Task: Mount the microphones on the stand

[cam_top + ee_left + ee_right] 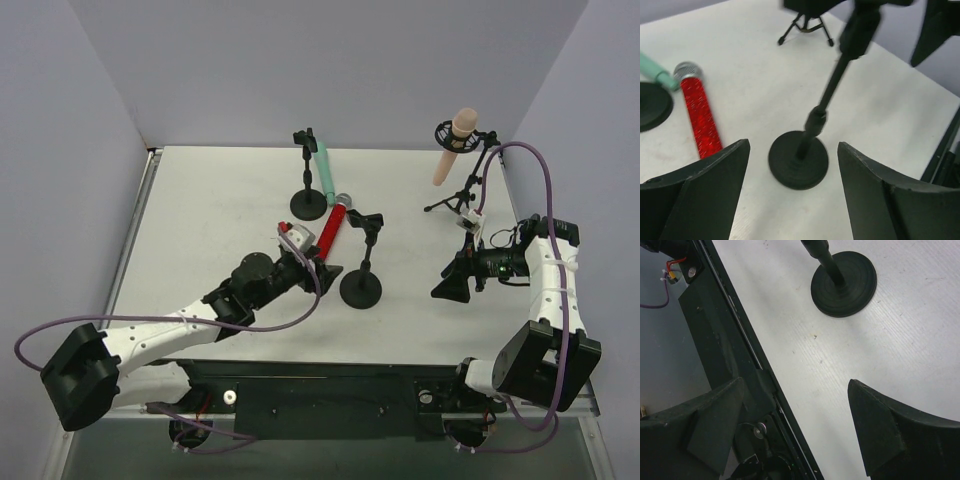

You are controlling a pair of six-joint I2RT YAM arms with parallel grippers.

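The glittery red microphone [333, 228] lies flat on the table, silver head toward the back; it also shows in the left wrist view [700, 117]. My left gripper [320, 270] is open and empty, just in front of its tail end, with the round-base stand [798, 160] ahead between the fingers. That stand [360, 288] has an empty clip. The mint green microphone [322, 170] slants at the back stand [308, 205]. The peach-pink microphone [455, 140] sits in the tripod stand's mount. My right gripper [452, 285] is open and empty over the table's near right.
The tripod stand [460, 200] stands at the back right, close to the right arm. The table's black front rail [740, 315] runs under my right gripper [797, 420]. The round base [843, 282] of the front stand shows ahead of it. Grey walls enclose the table.
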